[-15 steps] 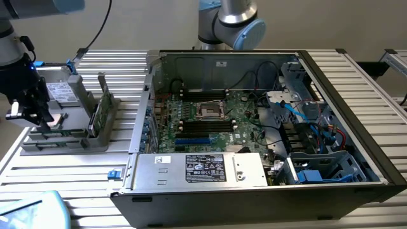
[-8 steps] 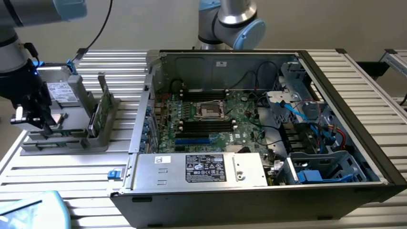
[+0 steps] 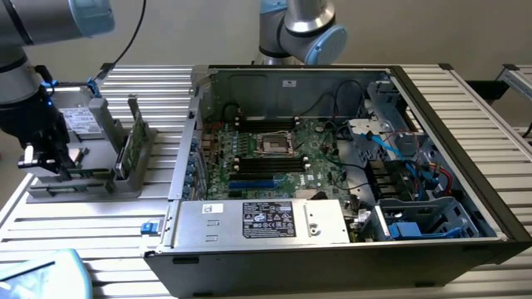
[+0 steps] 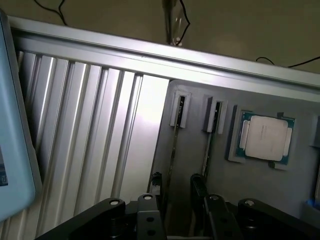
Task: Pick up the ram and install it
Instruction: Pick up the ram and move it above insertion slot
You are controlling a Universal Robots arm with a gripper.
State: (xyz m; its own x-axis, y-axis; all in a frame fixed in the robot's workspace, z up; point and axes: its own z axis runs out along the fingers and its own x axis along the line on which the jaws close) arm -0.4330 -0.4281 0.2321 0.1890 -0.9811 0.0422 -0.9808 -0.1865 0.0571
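Two ram sticks stand on edge in a grey holder (image 4: 260, 190). In the wrist view one ram (image 4: 172, 155) runs down from its slot and passes between my gripper (image 4: 176, 184) fingers (image 4: 156, 182). The jaws are open and straddle it, with a gap on each side. The second ram (image 4: 209, 150) stands just outside the other finger. In the exterior view my gripper (image 3: 46, 163) hangs over the holder's end at the exterior view's left, and a ram (image 3: 124, 152) stands upright in the holder.
A square silver processor chip (image 4: 265, 137) lies in the holder beside the sticks. The open computer case (image 3: 465, 156) holds the green motherboard (image 3: 283, 156) with black memory slots (image 3: 266, 163). A second arm's base (image 3: 299, 31) stands behind the case.
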